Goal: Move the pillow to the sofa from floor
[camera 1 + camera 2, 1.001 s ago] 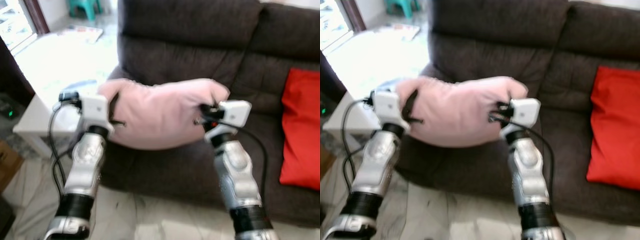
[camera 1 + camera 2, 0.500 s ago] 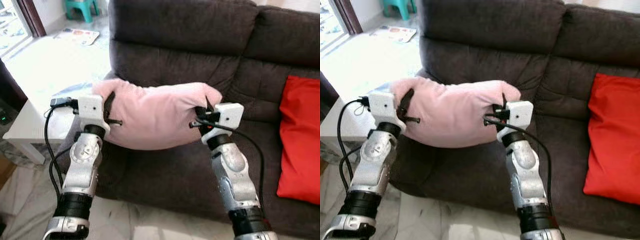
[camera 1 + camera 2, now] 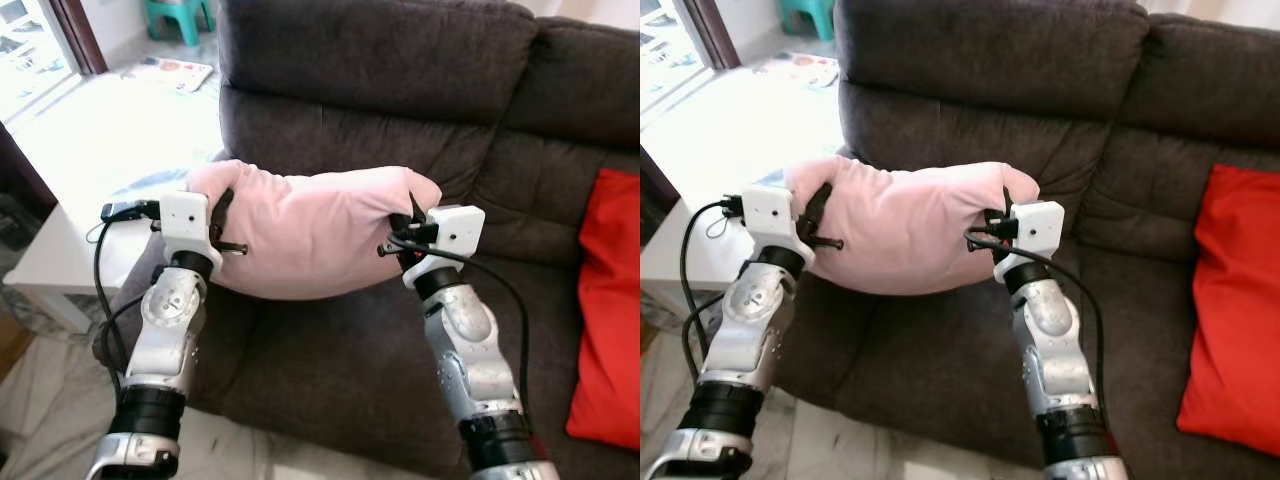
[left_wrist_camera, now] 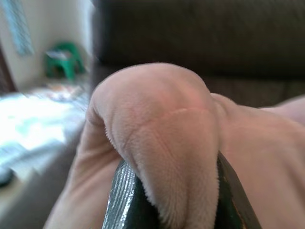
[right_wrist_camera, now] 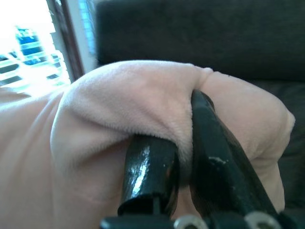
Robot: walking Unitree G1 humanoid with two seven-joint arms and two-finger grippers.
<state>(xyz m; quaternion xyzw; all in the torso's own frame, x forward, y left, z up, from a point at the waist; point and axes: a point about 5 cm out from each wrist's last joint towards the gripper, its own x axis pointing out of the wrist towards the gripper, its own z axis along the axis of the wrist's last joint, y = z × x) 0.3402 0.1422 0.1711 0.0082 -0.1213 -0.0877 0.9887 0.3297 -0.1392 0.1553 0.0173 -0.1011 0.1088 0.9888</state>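
You had the pink pillow up in the air, off the floor, just in front of the dark brown sofa and above its seat. Your left gripper pinched one end of it, and your right gripper pinched the other end. In the wrist views the black fingers were squeezed tight on a fold of the fuzzy cloth.

The pillow looked soft and light. It sagged in the middle and puffed around your fingers, so it would bend and flop, not break. A pinch on the two ends was a good place to hold it, I think. The fuzzy cloth could slip if you grabbed too little. A red cushion sat well off to the right.
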